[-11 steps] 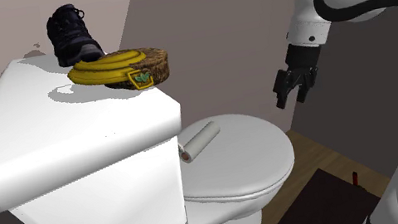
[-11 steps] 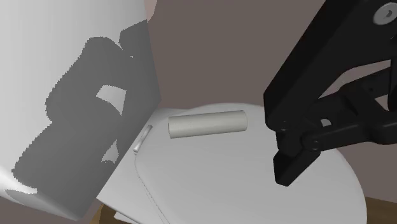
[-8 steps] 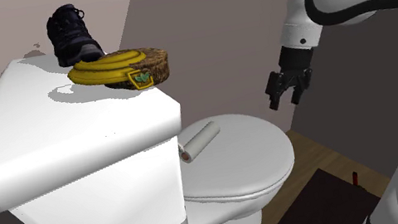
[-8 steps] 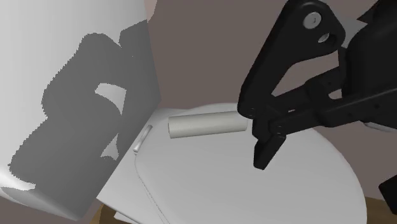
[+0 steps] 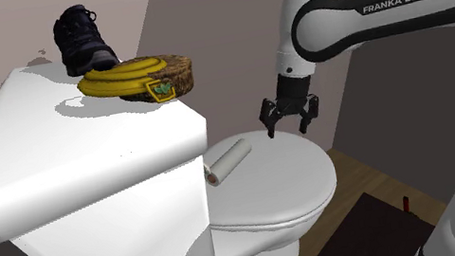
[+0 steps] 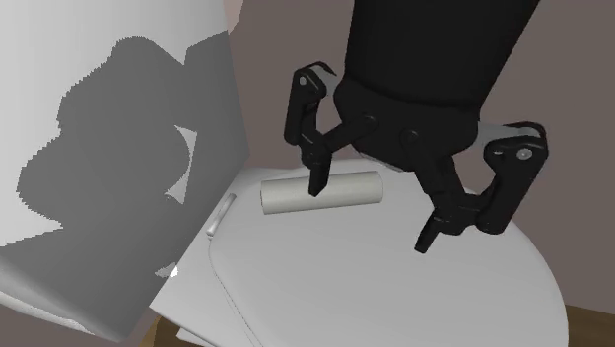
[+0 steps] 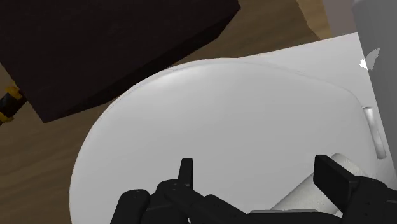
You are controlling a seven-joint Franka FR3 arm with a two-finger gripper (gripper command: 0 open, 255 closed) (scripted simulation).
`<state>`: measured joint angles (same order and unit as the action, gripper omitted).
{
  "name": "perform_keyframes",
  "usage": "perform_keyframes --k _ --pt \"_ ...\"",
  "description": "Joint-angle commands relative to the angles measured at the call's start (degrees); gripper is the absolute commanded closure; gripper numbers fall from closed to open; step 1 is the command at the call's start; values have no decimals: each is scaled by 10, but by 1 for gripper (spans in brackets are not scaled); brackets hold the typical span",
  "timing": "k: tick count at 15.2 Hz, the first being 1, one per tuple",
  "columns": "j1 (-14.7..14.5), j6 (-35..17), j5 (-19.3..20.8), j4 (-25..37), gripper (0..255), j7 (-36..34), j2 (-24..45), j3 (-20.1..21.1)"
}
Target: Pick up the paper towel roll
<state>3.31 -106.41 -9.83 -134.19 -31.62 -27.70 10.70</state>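
The paper towel roll (image 5: 228, 161), a pale grey cylinder, lies on its side on the closed white toilet lid (image 5: 276, 183), close to the tank. My black gripper (image 5: 286, 131) hangs open just above the lid, a little to the shoulder view's right of the roll. In the second exterior view the gripper (image 6: 372, 219) spreads its fingers wide, and one fingertip (image 6: 319, 185) overlaps the roll (image 6: 357, 189) in the picture. In the wrist view the roll (image 7: 304, 189) lies by one finger of the gripper (image 7: 257, 168), partly between the fingers and untouched. Nothing is held.
The white tank (image 5: 79, 168) rises at the shoulder view's left, carrying a dark shoe (image 5: 83, 37) and a coiled yellow and brown object (image 5: 140, 78). A wall stands behind the toilet. The dark stand (image 5: 361, 238) sits on the wooden floor (image 5: 369, 174) near the bowl.
The arm has swung toward the shoulder view's left and down, bringing the gripper from beside the toilet to just above the lid near the roll. The hand has turned; its fingers remain open.
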Motion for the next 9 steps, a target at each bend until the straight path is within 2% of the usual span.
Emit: perform_keyframes --k 1,5,9 --pt "8 -25 3 19 0 -61 42 25" --pt "26 -62 28 73 0 -175 137 62" --pt "36 -85 71 139 0 -291 237 85"
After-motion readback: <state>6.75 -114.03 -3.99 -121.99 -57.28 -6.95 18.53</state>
